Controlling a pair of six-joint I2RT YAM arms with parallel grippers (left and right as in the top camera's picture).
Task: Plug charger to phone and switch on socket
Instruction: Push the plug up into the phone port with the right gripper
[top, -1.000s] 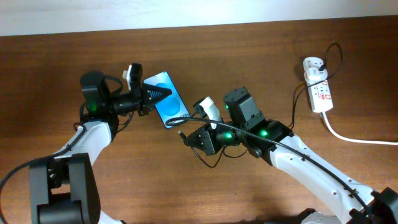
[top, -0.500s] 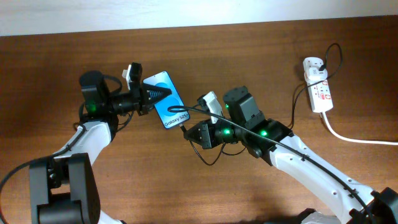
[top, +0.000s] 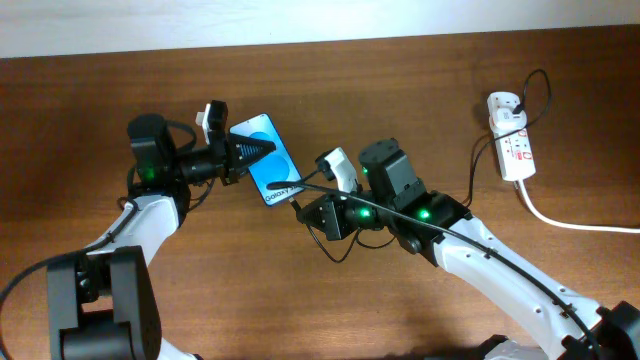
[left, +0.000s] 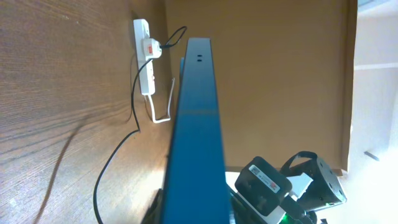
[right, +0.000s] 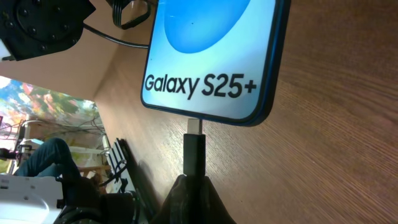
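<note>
The phone has a bright blue screen with black "Galaxy S25+" text and lies tilted at the table's centre left. My left gripper is shut on its upper end; the left wrist view shows the phone edge-on. My right gripper is shut on the charger's black plug, whose metal tip touches the phone's bottom edge at the port. The black cable runs right under my right arm to the white adapter in the socket, a white power strip with red switch marks.
The socket's thick white cord trails off to the right edge. The socket also shows in the left wrist view with the cable looping on the wooden table. A pale wall edge runs along the table's far side.
My right gripper has moved the plug up from below the phone until its tip meets the phone's bottom edge. The left gripper and phone have held still.
</note>
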